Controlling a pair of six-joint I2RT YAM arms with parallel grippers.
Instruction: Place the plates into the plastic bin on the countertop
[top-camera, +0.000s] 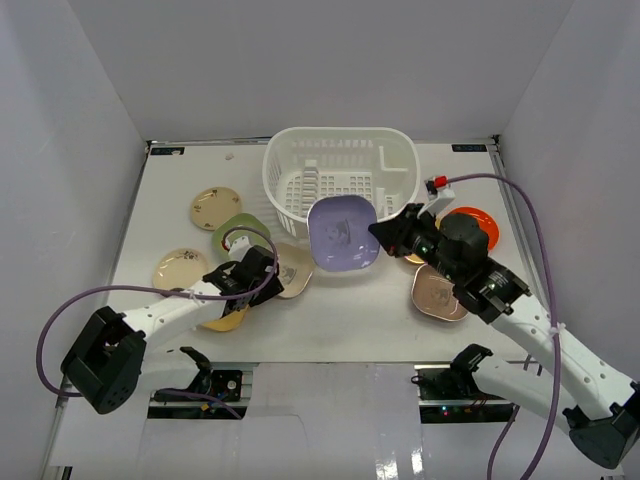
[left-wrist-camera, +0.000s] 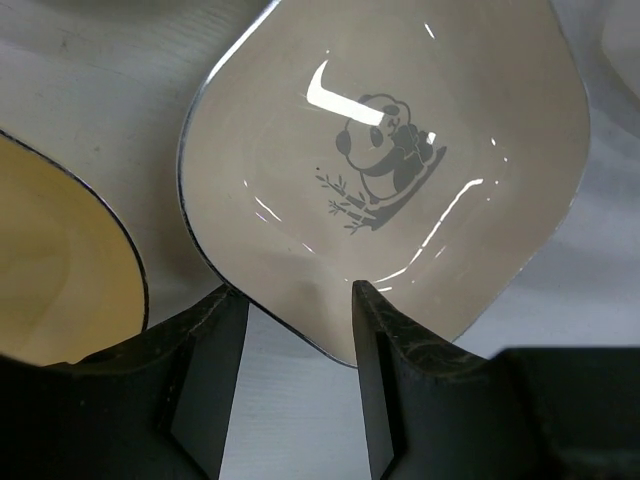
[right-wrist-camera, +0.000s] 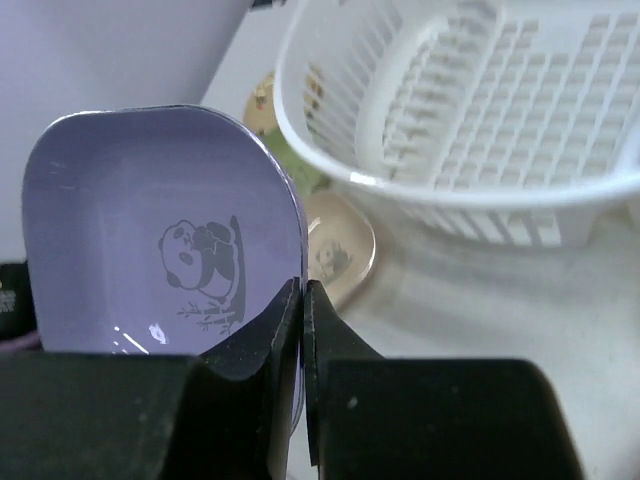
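**R arm holds purple plate at bin's near rim; L gripper parted over tan panda plate**

Overhead view: a flat white countertop (top-camera: 330, 335) w/ white walls on 3 sides. At far centre stands the plastic bin (top-camera: 340, 131), a big white basket w/ slotted sides and a grid floor.

Two white-and-black arms reach in from the near edge, L arm (top-camera: 165, 315) and R arm (top-camera: 520, 310).

The purple plate (top-camera: 343, 232) is rounded-square w/ a panda pic. It is held tilted, face toward the overhead cam. Its far edge overlaps the bin's near wall, and it is not inside the bin. The R gripper (top-camera: 385, 232) is clamped on the plate's right rim. In the R wrist view the black fingers (right-wrist-camera: 255, 345) pinch tight on that edge.

The tan plate (top-camera: 293, 268), also rounded-square w/ a panda, lies flat on the countertop just near-left of the bin. The L gripper (top-camera: 262, 268) sits at its left side. In the L wrist view the jaws are parted, w/ a corner of the plate btwn them. Whether the fingers touch the plate can't be told.

Other plates, all on the countertop:
- Green plate (top-camera: 240, 232): just beyond the L gripper.
- Far cream plate (top-camera: 216, 207) and near cream plate (top-camera: 180, 268): both round, at left.
- Yellow plate (top-camera: 225, 320): partly under the L arm.
- Red-orange plate (top-camera: 478, 218): at right, behind the R arm.
- Brown plate (top-camera: 432, 295): partly under the R arm.
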